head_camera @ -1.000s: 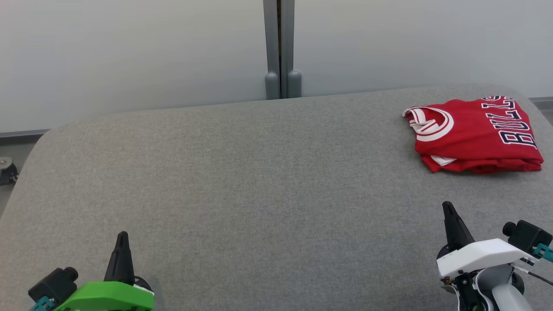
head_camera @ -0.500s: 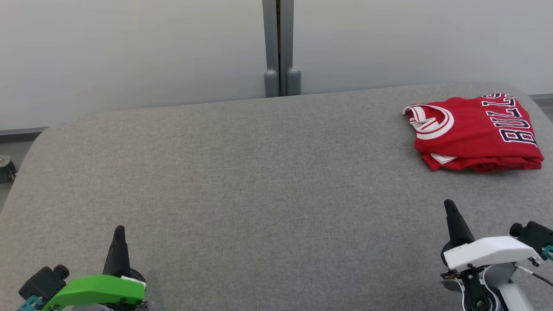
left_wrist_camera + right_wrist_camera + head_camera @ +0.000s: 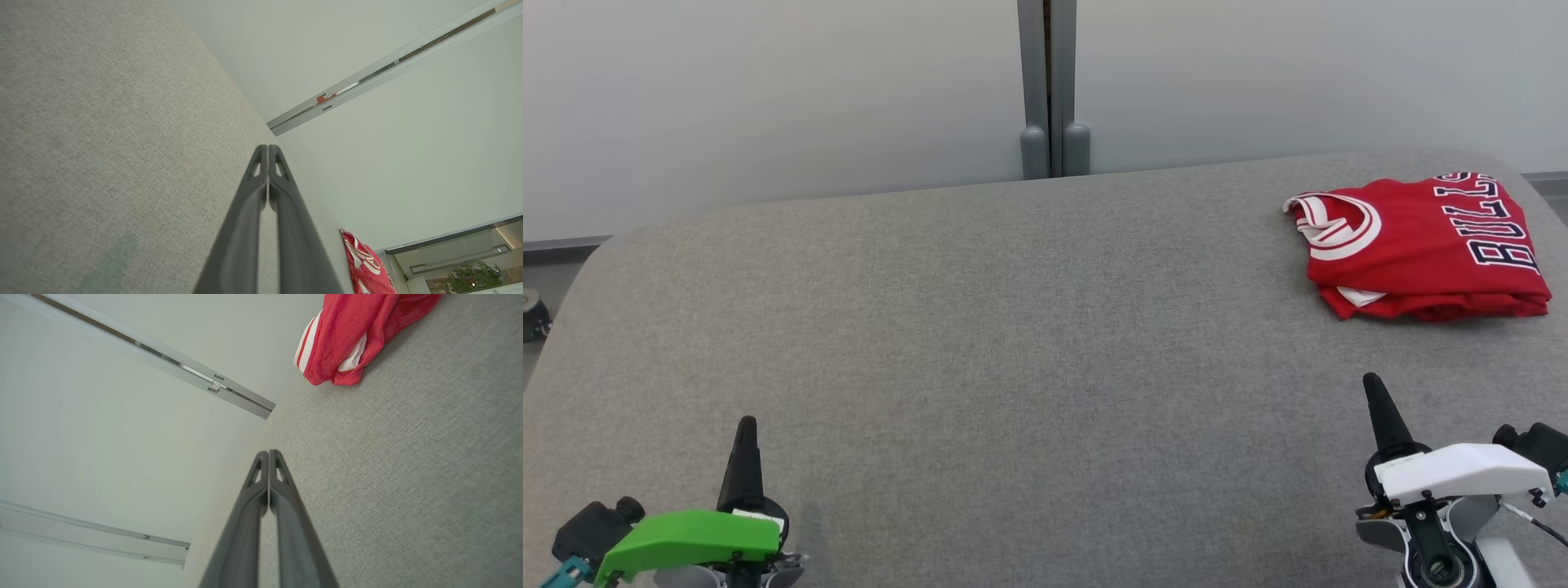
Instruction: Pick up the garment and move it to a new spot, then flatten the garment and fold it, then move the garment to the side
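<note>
One pale wall, split by one grey upright post, stands behind one grey fabric-covered table with rounded corners. One folded red jersey, trimmed in white with dark lettering, lies at the table's far right corner. Of the two grippers, the right gripper sits near it on the near side and the left gripper well apart at the near left. Each has its fingers pressed together.

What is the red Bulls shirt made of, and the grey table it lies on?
The red Bulls jersey looks like thin, soft cloth, maybe polyester: it folds in limp layers and is matte. The grey table seems covered in woven fabric: a fine speckled weave shows, with no shine.
</note>
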Controlling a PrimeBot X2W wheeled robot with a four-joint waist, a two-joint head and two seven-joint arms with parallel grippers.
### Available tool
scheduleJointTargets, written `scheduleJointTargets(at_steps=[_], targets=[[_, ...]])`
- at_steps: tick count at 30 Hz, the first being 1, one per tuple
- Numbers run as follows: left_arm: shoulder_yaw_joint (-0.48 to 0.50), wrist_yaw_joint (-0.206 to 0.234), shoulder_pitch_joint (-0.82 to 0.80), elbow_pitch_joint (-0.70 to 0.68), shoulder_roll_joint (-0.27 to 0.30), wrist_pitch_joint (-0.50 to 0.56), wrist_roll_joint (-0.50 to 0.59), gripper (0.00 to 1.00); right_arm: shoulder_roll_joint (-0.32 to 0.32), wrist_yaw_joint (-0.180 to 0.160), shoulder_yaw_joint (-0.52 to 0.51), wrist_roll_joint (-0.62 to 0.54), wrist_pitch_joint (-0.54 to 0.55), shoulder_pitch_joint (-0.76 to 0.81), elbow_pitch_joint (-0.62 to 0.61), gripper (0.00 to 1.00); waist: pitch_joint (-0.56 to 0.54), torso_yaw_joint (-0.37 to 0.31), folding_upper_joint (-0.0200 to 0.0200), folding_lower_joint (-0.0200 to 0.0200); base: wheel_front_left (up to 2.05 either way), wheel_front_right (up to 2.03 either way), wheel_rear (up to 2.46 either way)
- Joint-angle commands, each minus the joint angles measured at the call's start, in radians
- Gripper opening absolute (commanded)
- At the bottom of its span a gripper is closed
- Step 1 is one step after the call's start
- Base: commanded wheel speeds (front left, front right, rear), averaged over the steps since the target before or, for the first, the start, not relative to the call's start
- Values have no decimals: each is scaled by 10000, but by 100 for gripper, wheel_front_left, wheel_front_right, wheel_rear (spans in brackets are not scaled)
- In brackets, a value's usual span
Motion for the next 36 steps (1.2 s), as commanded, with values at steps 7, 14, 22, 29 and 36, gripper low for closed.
scheduleJointTargets(at_steps=[7, 14, 22, 29, 36], targets=[[114, -34, -347, -180, 24, 233, -900, 0, 32, 2, -149, 844, 240, -249, -235, 0, 45, -11, 0, 0, 0, 0, 0], [156, -37, -397, -216, 16, 405, -1545, 0, 87, 2, -240, 1456, 417, -250, -302, 0, 87, -20, 0, 0, 0, 0, 0], [205, -40, -442, -253, 6, 602, -2237, 0, 148, 2, -333, 2123, 612, -259, -377, 0, 135, -31, 0, 0, 0, 0, 0], [251, -44, -499, -287, -3, 763, -2828, 0, 201, 2, -412, 2683, 771, -264, -444, 0, 178, -41, 0, 0, 0, 0, 0], [296, -47, -523, -322, -11, 902, -3381, 0, 252, 2, -488, 3210, 911, -258, -502, 0, 221, -51, 0, 0, 0, 0, 0]])
